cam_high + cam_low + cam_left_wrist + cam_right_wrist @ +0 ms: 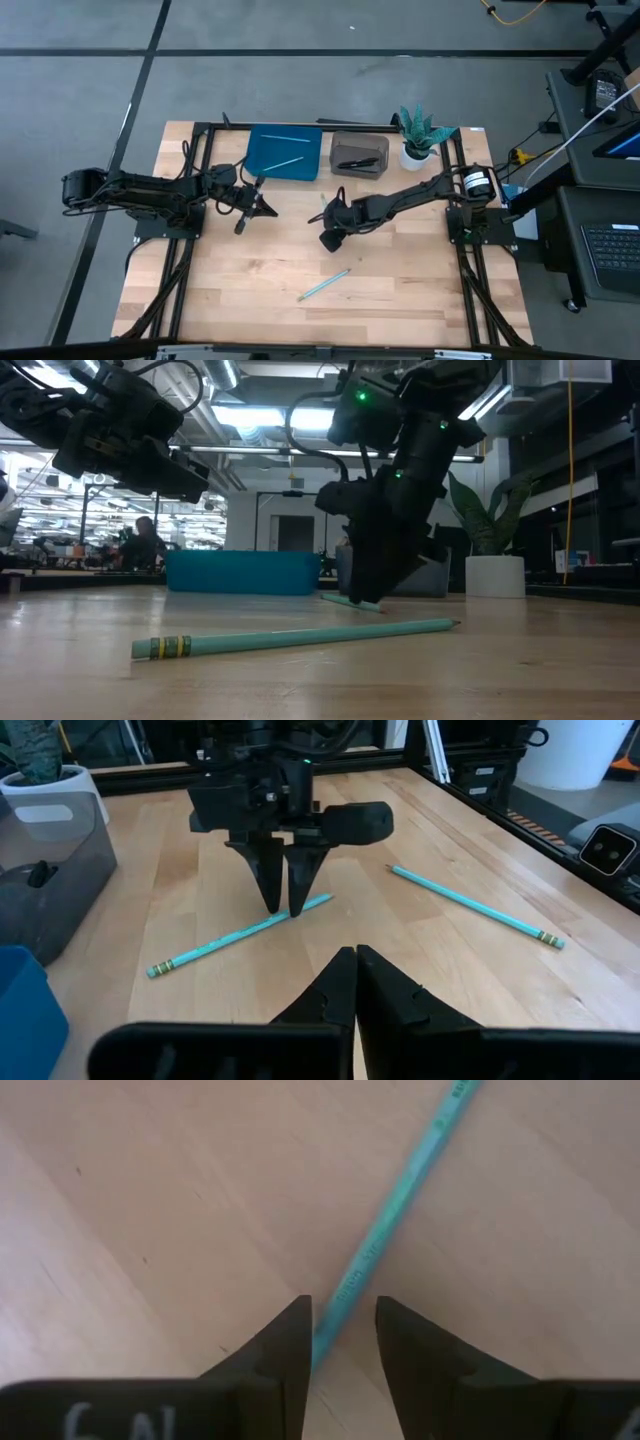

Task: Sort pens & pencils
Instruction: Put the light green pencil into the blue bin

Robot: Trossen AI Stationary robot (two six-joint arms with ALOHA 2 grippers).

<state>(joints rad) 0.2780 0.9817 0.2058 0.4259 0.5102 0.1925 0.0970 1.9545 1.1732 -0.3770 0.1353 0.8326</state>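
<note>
Left arm: dark, stretched in from the table's left side over the pale wooden table (400,300); left gripper (267,209) hangs above bare wood just in front of the teal tray, its two fingers pressed together with nothing between them
Teal tray: flat rectangular blue-green plastic tray (262,162) at the back of the table, left of centre; two thin light-blue pencils (287,163) lie in it
Grey bin: small smoky translucent box (343,143) just right of the tray; short black pens (357,162) lie inside
Right arm: dark, reaching from the right side towards the middle; right gripper (341,1342) points down at the wood, its fingers (284,1348) parted with a long light-blue pencil (400,1195) running between the tips; not clamped on it; whether the tips touch the table I cannot tell
Loose pencil: another light-blue pencil with a yellow-banded end (323,285) lies alone on the wood nearer the front edge, well apart from both grippers
Plant: green spiky plant in a white pot (419,142) at the back right, beside the grey bin
</note>
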